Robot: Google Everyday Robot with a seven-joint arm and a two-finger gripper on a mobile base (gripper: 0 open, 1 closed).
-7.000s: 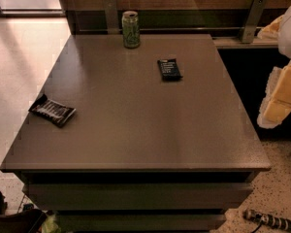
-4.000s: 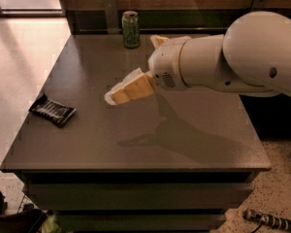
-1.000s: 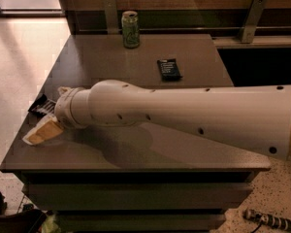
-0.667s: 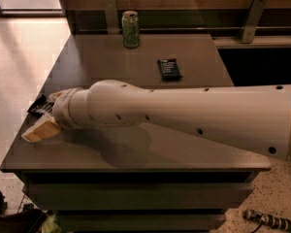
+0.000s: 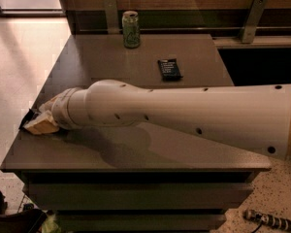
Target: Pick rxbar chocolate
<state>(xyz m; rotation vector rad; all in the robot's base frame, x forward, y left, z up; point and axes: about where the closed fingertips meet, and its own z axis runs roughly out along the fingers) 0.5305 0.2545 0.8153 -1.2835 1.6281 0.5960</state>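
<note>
My gripper [image 5: 40,124] is at the left edge of the dark table [image 5: 102,57], low on its surface, at the end of my thick white arm [image 5: 184,113], which reaches across the table from the right. It sits right on the spot of the rxbar chocolate [image 5: 27,119]. Only a small black corner of the wrapper shows at the gripper's left side. The rest of the bar is hidden under the gripper.
A green drink can [image 5: 131,29] stands at the back of the table. A shorter dark bar [image 5: 169,68] lies right of centre behind my arm. The table's left edge drops to a light floor [image 5: 14,72]. Metal brackets and a ledge run along the back.
My arm has swung from the right side across the table to the wrapper at the left edge. Over the last second the gripper has hardly moved, staying down on the wrapper.
</note>
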